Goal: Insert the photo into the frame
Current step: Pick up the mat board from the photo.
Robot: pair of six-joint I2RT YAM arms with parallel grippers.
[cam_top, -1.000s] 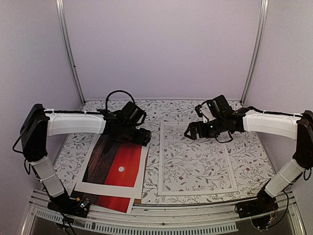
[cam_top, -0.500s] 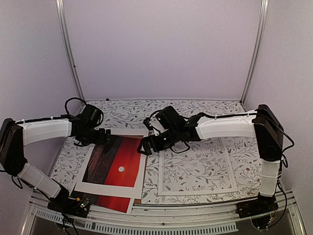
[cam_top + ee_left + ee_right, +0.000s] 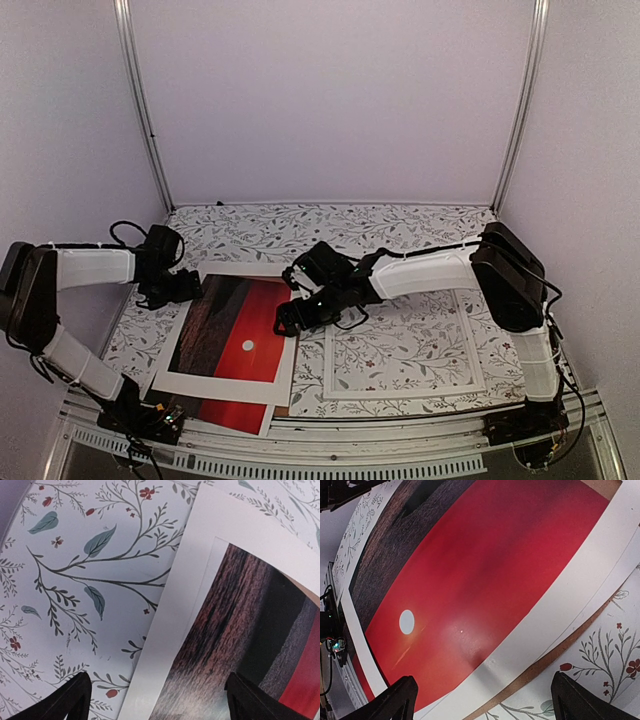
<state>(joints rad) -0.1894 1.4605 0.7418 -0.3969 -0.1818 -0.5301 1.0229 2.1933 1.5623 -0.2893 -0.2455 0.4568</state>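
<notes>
The photo, a red sunset with a small white sun, lies at the left under a white window mat; its near edge sticks out below the mat. The frame, thin and white with a clear pane, lies flat to its right. My left gripper is open and empty, low over the mat's far left edge, with the photo's dark part showing. My right gripper is open and empty over the stack's right edge, above the red print and the mat border.
A brown backing board lies under the mat and print and shows as a thin strip at the right edge. A floral cloth covers the table. Metal posts and purple walls close in the back and sides.
My right arm swung left from above the frame to the right edge of the print. My left arm drew back left from the print's far edge to its far left corner.
</notes>
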